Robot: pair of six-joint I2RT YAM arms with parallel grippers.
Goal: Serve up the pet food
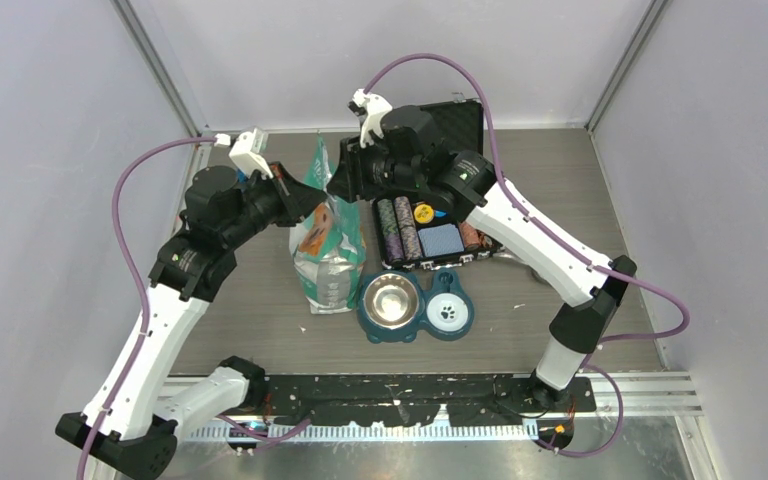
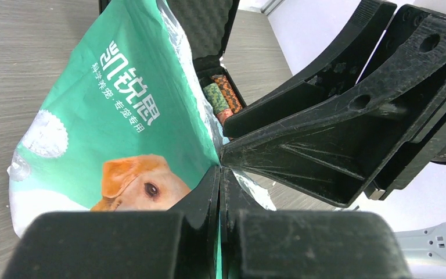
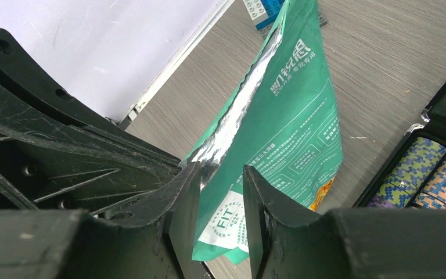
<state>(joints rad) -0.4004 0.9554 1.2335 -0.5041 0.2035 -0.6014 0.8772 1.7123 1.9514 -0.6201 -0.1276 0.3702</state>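
The teal-and-white dog-printed bag (image 1: 328, 255) stands on the table left of the bowls. No kibble shows in any view. My left gripper (image 1: 312, 200) is shut on the bag's upper edge, and a teal sliver shows between its closed fingers in the left wrist view (image 2: 219, 168). My right gripper (image 1: 340, 185) is open and meets it at the bag top. In the right wrist view (image 3: 220, 171) the bag (image 3: 290, 116), with its foil-lined edge, runs between the two spread fingers. The bag also fills the left wrist view (image 2: 110, 99).
A teal double feeder (image 1: 418, 325) sits to the right of the bag, with a steel bowl (image 1: 391, 300) and a white paw-print bowl (image 1: 447, 310). An open black case of poker chips (image 1: 430, 235) lies to the right of the bag, under the right arm.
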